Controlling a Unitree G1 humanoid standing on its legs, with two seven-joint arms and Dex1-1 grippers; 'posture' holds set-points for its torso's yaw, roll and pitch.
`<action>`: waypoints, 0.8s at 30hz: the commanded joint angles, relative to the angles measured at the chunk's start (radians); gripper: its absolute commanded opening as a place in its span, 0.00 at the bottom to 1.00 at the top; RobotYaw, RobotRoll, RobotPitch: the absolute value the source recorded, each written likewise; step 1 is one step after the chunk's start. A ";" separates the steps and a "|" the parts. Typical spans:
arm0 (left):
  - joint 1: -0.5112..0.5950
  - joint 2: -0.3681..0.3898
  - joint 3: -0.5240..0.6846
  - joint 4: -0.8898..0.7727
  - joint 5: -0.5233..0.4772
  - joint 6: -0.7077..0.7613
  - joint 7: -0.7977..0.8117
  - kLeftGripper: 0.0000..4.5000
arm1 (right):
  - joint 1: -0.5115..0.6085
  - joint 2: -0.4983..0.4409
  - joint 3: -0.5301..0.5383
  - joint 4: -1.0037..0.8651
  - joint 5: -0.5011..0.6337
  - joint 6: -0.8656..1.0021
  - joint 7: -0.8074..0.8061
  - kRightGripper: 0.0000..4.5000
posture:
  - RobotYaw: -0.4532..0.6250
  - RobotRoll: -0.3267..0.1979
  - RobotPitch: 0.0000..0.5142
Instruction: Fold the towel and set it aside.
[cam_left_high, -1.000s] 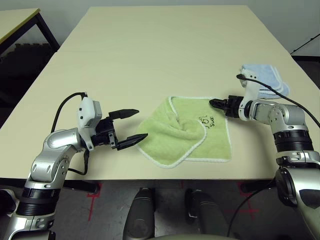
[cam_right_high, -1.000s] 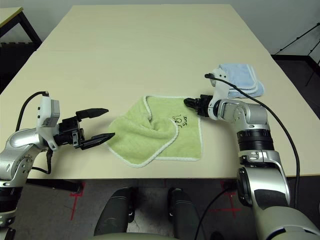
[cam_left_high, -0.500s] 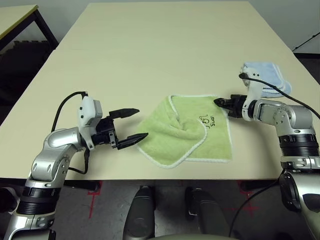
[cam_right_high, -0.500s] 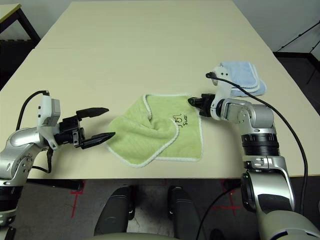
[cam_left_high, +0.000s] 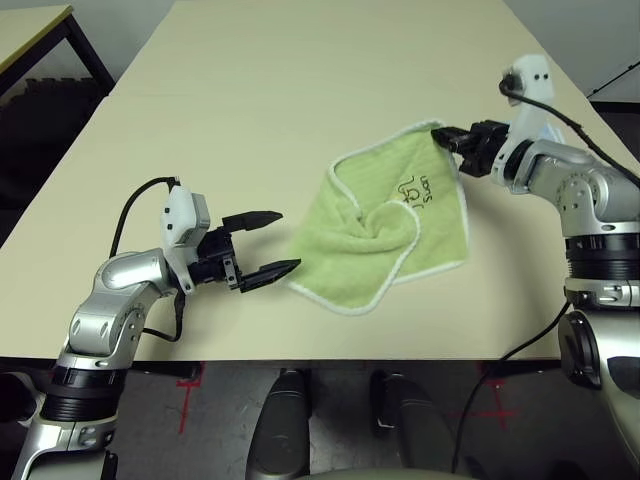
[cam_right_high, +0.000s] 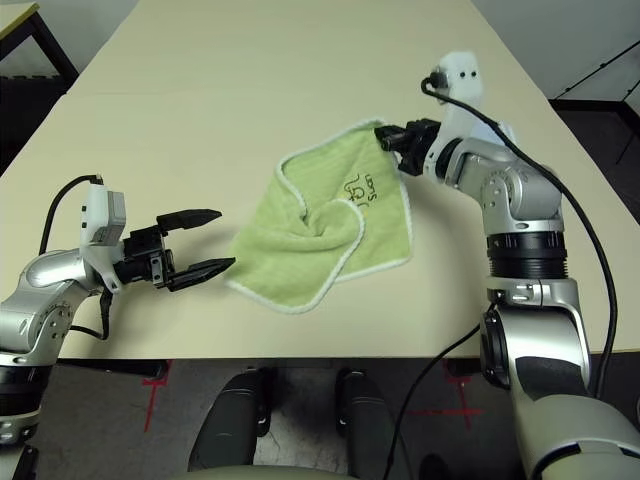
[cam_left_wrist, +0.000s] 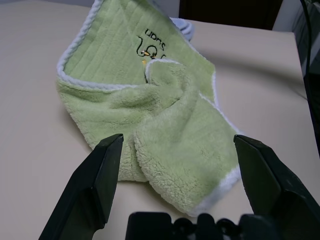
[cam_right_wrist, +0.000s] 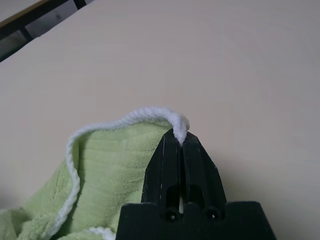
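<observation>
One corner of the light green towel (cam_left_high: 385, 220) is pinched between the closed fingers of the right gripper (cam_left_high: 446, 138), which holds it above the beige table (cam_left_high: 250, 90); the cloth slopes down from there, its crumpled lower part resting on the tabletop. The left gripper (cam_left_high: 268, 242) hovers just beside the towel's near edge, jaws spread wide, holding nothing.

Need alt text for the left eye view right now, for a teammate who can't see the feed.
The right pincer, shut on a corner of the green towel, holds that corner above the table while the rest lies bunched below. The left pincer hovers open beside the towel's near edge.
</observation>
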 joint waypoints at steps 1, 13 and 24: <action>-0.045 -0.053 -0.002 0.013 -0.011 0.047 0.081 1.00 | -0.022 -0.014 -0.006 0.012 -0.014 -0.041 0.013 0.01 | 0.62 0.62 0.31; -0.330 -0.298 0.077 0.128 -0.015 0.381 0.600 1.00 | -0.018 -0.013 0.027 -0.019 -0.063 -0.136 0.040 0.01 | 0.61 0.62 0.31; -0.380 -0.348 0.052 0.196 0.071 0.378 0.719 1.00 | -0.089 -0.012 0.026 0.027 -0.125 -0.296 0.027 0.01 | 0.60 0.62 0.32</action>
